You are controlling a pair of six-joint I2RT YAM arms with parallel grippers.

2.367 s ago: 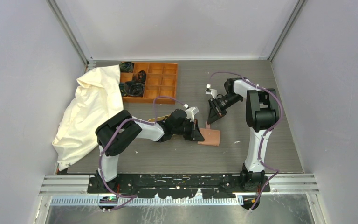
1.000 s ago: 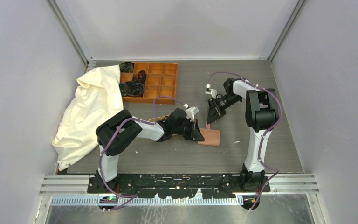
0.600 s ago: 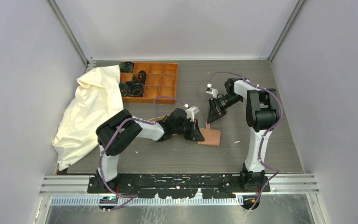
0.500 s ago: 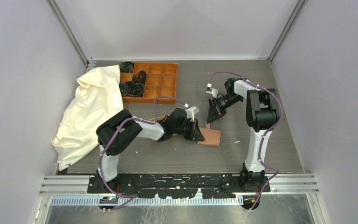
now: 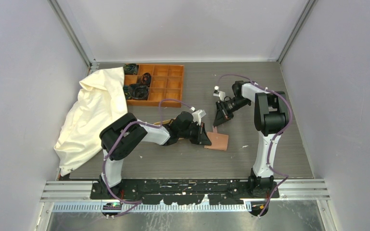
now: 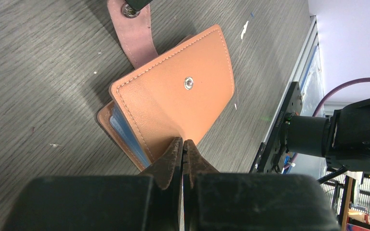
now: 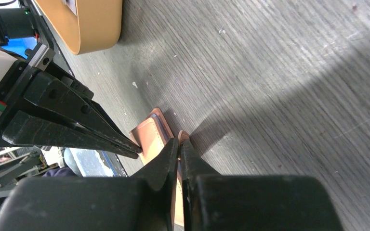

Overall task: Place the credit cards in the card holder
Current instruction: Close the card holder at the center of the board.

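The card holder (image 5: 217, 141), a reddish-brown leather wallet, lies mid-table. In the left wrist view its cover (image 6: 173, 91) lies folded over with a snap stud on top. Pale blue credit card edges (image 6: 126, 134) show inside it at the open side. My left gripper (image 6: 182, 142) is shut on the cover's near edge. The wallet's strap (image 6: 137, 33) runs away from it. My right gripper (image 7: 179, 141) is shut on the strap's tip, just beyond the wallet (image 7: 149, 136). No loose cards are in view.
An orange compartment box (image 5: 155, 84) with dark items stands at the back left. A cream cloth (image 5: 94, 113) covers the left side. An oval wooden tray (image 7: 94, 24) sits behind the left gripper's fingers (image 7: 72, 122).
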